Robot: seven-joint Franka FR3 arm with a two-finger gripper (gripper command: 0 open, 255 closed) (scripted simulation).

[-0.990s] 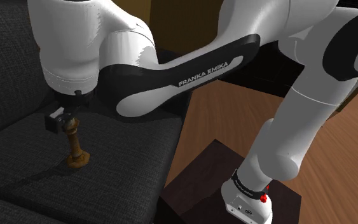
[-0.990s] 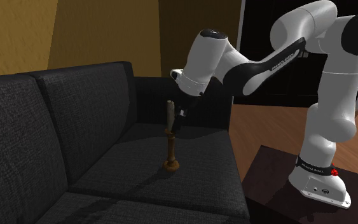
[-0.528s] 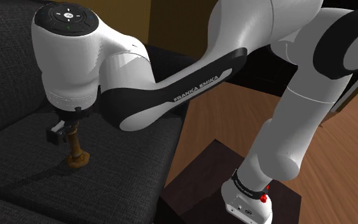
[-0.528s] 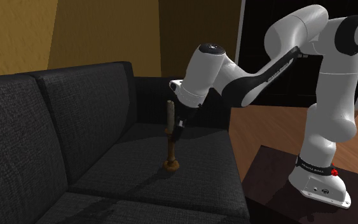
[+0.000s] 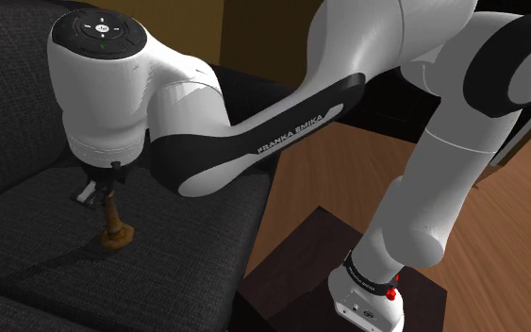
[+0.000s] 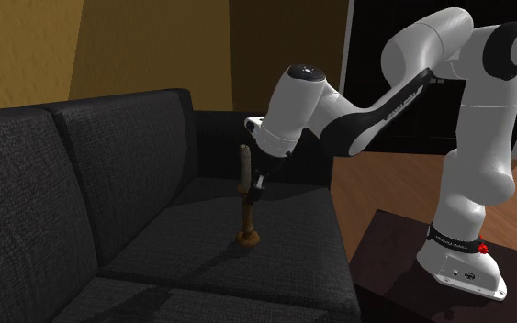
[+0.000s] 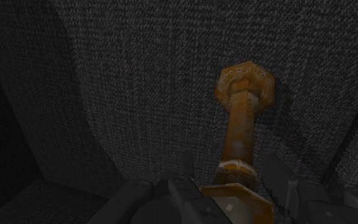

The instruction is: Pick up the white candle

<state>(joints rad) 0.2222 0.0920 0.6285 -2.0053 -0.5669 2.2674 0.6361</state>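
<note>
Currently underway: the grasp itself, as I judge it. The reach looks complete and the lift has not begun, since the foot of the candlestick [image 6: 246, 220] sits flat on the seat cushion [image 6: 201, 252].
Candle: a short, pale, dull-toned candle [image 6: 243, 165] standing upright in the top of the tall brown candlestick.
Where it stands: on a dark, coarse-woven sofa [image 6: 82, 183], at the end of the seat nearest the robot, in front of the backrest.
Claw: the black claw [image 6: 257, 186] is down at the level where the candle meets the candlestick, just beside it on the second exterior view's right. In the wrist view the candlestick's brown collar lies right at the claw, and its stem and eight-sided foot run away from it toward the cushion. I cannot tell whether the claw is closed on anything.
Next move: in my judgement, make sure of a firm pinch at the candle or collar, then lift straight up. A tall, narrow piece on a soft cushion would likely tip from any sideways nudge. A grip on the candle alone might also draw it out of its holder.
Arm: the white arm [image 6: 307, 96] with dark joints rises from a dark box stand [image 6: 389, 257] on a wood-coloured floor [image 6: 385, 188]. It climbs high, bends at the elbow, and stretches its forearm across to the sofa. The wrist is bent over so the hand points almost straight down, tilted a little.
</note>
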